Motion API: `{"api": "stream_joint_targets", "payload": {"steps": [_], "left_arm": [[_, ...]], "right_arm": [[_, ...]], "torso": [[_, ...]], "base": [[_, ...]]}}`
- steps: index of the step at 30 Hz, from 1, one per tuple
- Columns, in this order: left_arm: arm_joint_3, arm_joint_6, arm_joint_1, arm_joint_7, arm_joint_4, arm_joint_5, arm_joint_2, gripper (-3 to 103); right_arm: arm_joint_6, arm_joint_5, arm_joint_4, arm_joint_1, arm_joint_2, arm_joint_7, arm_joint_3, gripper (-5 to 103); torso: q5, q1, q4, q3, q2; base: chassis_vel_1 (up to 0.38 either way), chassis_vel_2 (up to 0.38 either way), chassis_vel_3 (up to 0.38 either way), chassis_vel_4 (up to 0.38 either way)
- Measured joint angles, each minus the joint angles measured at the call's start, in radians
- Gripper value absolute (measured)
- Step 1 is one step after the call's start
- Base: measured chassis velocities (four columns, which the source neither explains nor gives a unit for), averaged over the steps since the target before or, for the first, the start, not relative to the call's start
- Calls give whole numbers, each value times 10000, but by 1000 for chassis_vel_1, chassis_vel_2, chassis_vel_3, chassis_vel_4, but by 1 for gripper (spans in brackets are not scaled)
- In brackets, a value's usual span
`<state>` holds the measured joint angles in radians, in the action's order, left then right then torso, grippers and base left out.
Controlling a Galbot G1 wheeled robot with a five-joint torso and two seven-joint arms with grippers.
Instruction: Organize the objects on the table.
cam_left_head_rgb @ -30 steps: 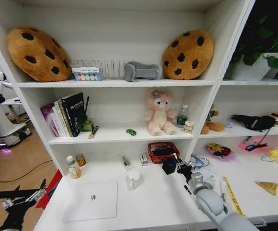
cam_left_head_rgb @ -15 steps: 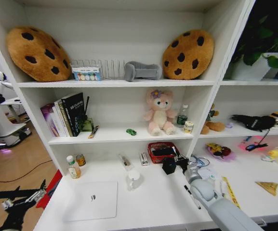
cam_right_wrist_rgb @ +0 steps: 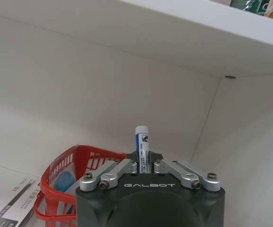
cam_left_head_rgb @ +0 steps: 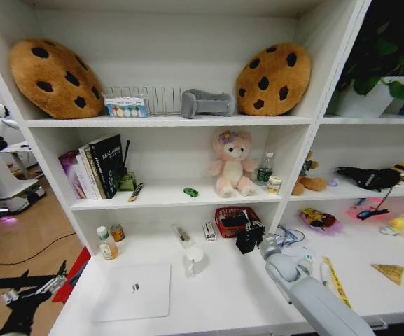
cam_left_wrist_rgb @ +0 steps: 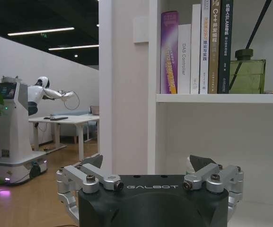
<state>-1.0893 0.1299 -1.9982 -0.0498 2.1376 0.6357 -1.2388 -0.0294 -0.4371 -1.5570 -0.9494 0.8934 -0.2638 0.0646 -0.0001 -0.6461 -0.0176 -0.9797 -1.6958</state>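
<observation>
My left gripper [cam_left_head_rgb: 19, 297] hangs low beyond the bench's left end, above the wooden floor; in the left wrist view its jaws stand apart with nothing between them, facing the end of the bookshelf. It has not moved over the last second.

On the bench [cam_left_head_rgb: 223, 294] the silver laptop [cam_left_head_rgb: 133, 291] lies closed towards the front left, two small bottles [cam_left_head_rgb: 108, 243] stand against the back wall, and the white mug [cam_left_head_rgb: 194, 260] sits just right of the laptop. None of these has shifted. One shelf up, the tiny green toy car [cam_left_head_rgb: 190, 191] sits beside the pink plush, and the clear green-capped bottle [cam_left_head_rgb: 265, 168] stands to that toy's right.

What has changed is my right arm. A second ago my right gripper [cam_left_head_rgb: 249, 236] was already beside the basket; it has shifted level since, and now it is at the front rim of the red basket [cam_left_head_rgb: 231, 219]. The right wrist view shows its jaws clamped on a blue and white pen [cam_right_wrist_rgb: 141, 142], held upright, with the basket just below and ahead. A black pen [cam_left_head_rgb: 283, 287] lies on the bench under my forearm; it went out of sight as the arm moved over it.

I judge this pen nearly delivered: it is carried to the basket and not yet let go, so one item is close to sorted and the rest waits
</observation>
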Motion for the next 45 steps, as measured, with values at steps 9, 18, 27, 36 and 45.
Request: {"api": "stream_joint_targets", "payload": {"steps": [9,18,27,36,45], "left_arm": [[-20,4,50,0,-89,35,11,100],[-20,13,127,1,-153,57,43,100],[69,-30,186,-5,-115,29,57,100],[86,-4,169,-12,-71,1,30,100],[225,5,173,-91,56,-181,0,100]], "right_arm": [[72,131,337,170,215,-7,-321,10],[84,161,105,-32,169,36,-175,28],[26,86,-584,-446,-22,38,206,61],[-250,-133,-1869,-1149,-336,18,687,88],[-144,79,-3631,-3053,-639,166,1557,100]], "torso": [[1,0,-1,0,0],[0,1,-2,0,0],[1,2,-1,1,-1],[0,2,0,1,-1],[2,2,-4,2,-1]], "base": [[0,0,0,0],[0,0,0,0],[0,0,0,0],[0,0,0,0],[0,0,0,0]]}}
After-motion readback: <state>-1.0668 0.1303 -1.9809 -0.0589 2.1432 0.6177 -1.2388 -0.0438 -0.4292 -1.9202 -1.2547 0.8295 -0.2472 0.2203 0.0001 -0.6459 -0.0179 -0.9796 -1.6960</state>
